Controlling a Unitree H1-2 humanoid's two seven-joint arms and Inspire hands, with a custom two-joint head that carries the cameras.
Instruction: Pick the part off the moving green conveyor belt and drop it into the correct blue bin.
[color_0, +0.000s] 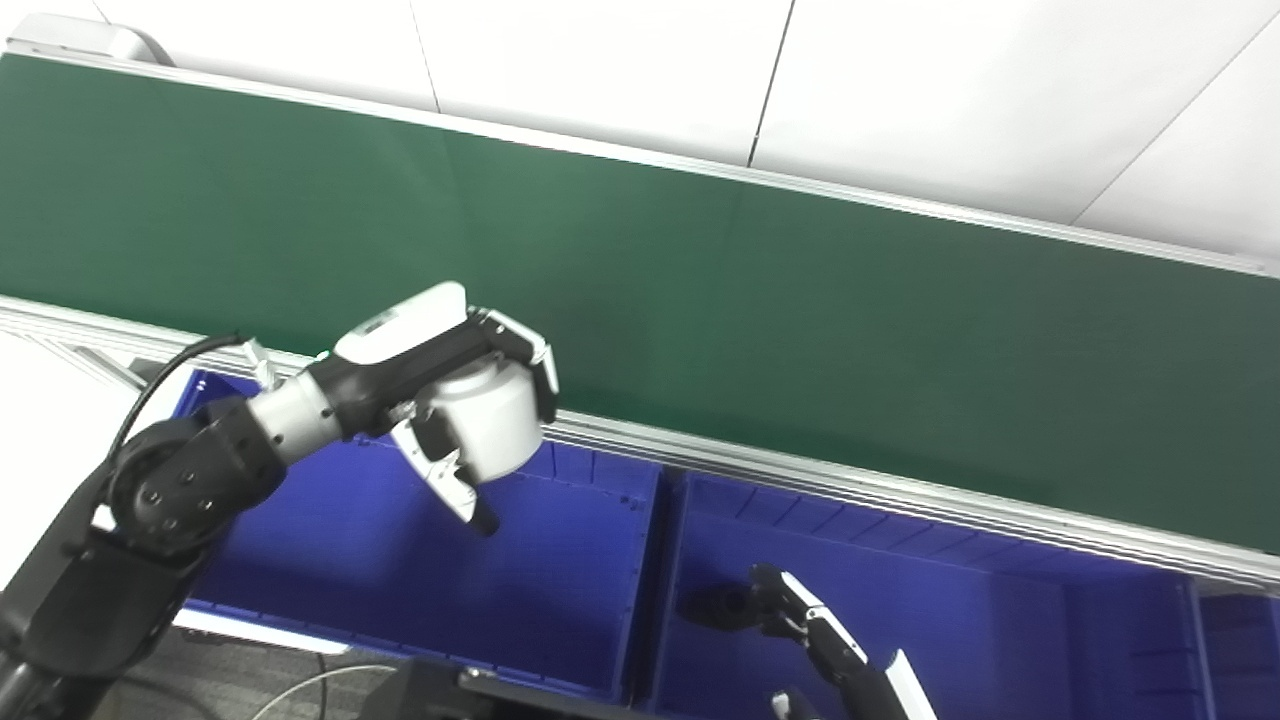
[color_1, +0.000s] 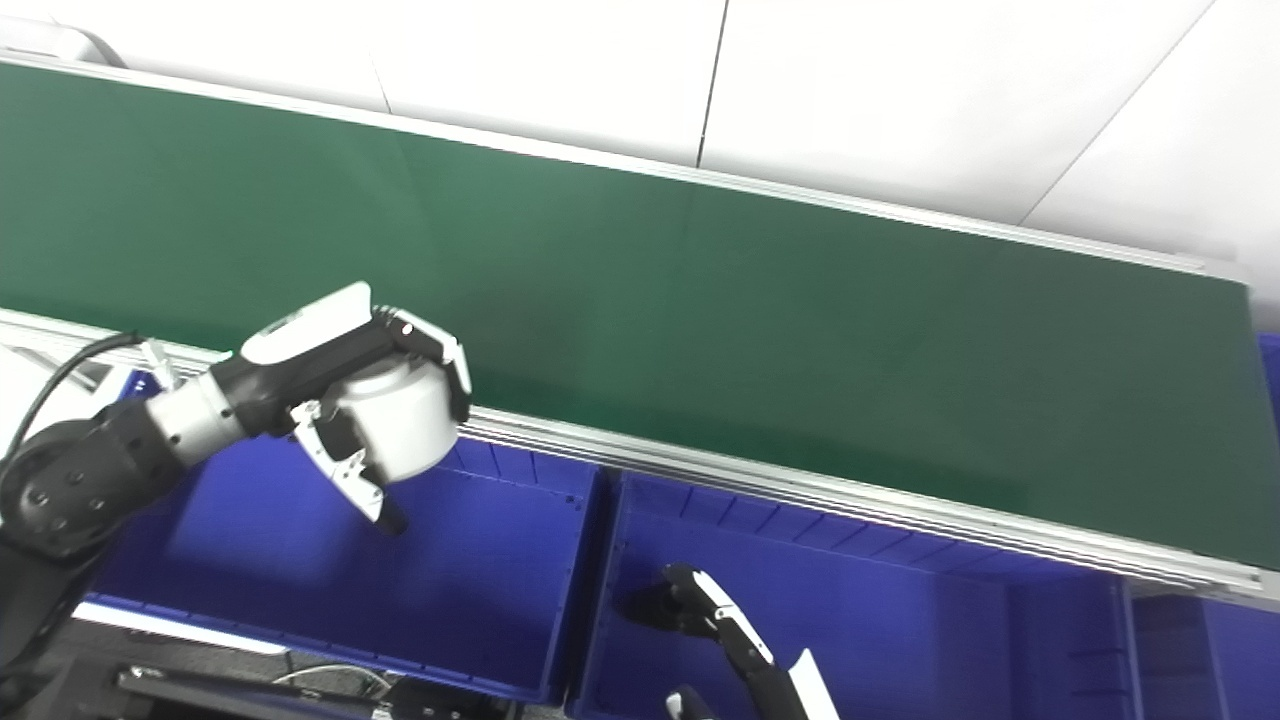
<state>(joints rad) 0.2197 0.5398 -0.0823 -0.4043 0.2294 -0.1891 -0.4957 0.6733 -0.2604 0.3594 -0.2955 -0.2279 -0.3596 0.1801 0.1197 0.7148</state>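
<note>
Item: white rounded plastic part (color_0: 488, 418), clasped in our left hand (color_0: 455, 400), raised over the left blue plastic bin (color_0: 400, 560), presumably so it falls in on release. Item: long green conveyor belt (color_0: 700, 290), bare, behind the aluminium rail (color_0: 800, 470). Item: right hand (color_0: 800, 615), low over the middle blue bin (color_0: 950, 620); grip we cannot tell. No obstruction below.

White wall panels (color_0: 600, 60) behind everything, dark seams between them; grey floor (color_0: 230, 675) far below the wall, a thin cable (color_0: 310, 685) looping on it
</note>
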